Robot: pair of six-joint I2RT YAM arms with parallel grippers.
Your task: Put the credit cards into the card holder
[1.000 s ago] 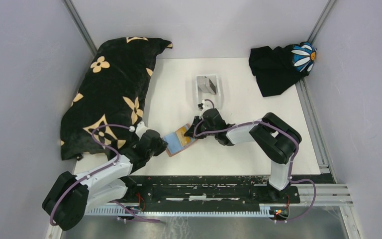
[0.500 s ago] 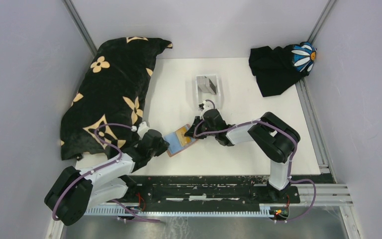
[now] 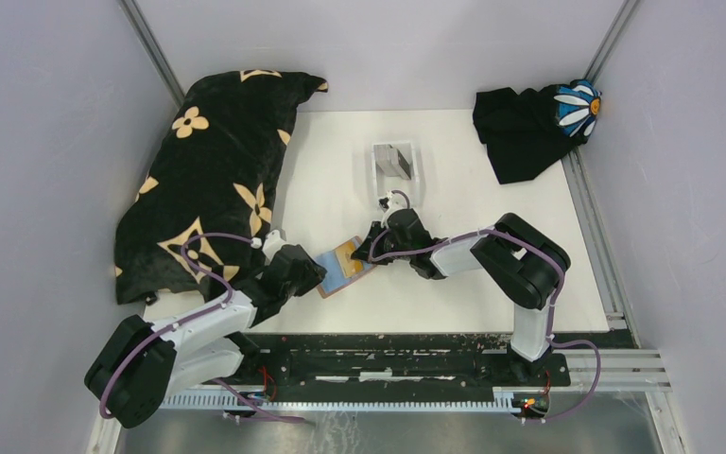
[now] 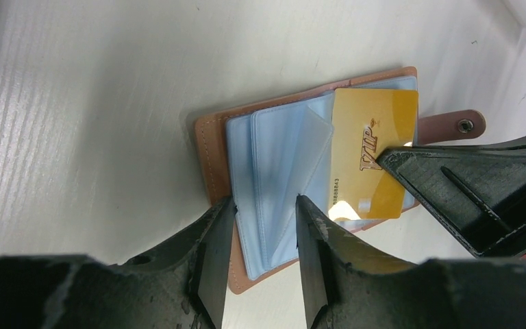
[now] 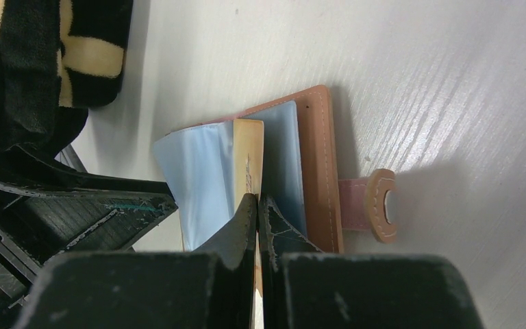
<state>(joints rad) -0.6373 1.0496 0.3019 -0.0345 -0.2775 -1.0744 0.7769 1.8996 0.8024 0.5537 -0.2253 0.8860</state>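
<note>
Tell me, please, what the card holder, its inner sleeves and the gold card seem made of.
The card holder looks like leather or imitation, matte tan, with a stitched edge. The inner sleeves: soft clear plastic, bluish, glossy. The gold card: stiff plastic, shiny metallic print.

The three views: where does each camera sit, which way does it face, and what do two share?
Top external: above and behind the robot, looking down at the table; left arm and right arm show.
Left wrist: on the left arm, looking down at the open card holder past the open left gripper.
Right wrist: on the right arm, looking along the right gripper, shut on the gold card.
Shared: both wrist views show holder and card.
</note>
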